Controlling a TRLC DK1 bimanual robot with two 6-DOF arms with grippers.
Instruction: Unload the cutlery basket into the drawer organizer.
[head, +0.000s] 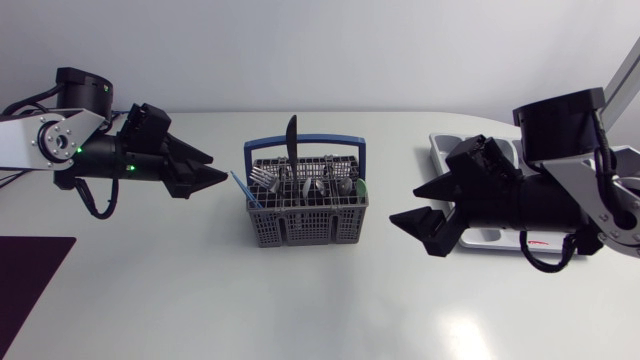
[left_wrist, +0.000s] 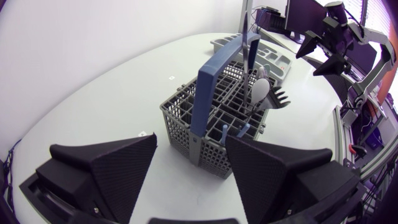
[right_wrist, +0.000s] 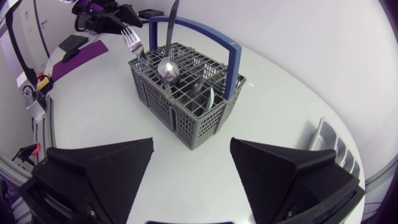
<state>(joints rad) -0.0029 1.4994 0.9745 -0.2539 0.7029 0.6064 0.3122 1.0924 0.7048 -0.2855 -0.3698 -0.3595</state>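
Your left fingers (head: 200, 180) and right fingers (head: 425, 225) stand wide and empty, flanking the cutlery basket (head: 305, 215) on the desk (head: 320, 310). You'll find the drawer organizer (head: 440, 150) far right. Pinch the upright knife (head: 291, 135) near its exposed top: it's likely stiff, light and slippery.

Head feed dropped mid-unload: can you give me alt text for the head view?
A grey cutlery basket with a blue handle stands mid-table, holding cutlery, a black knife sticking up. The open left gripper points at it from the left; the open right gripper faces it from the right, near the drawer organizer.
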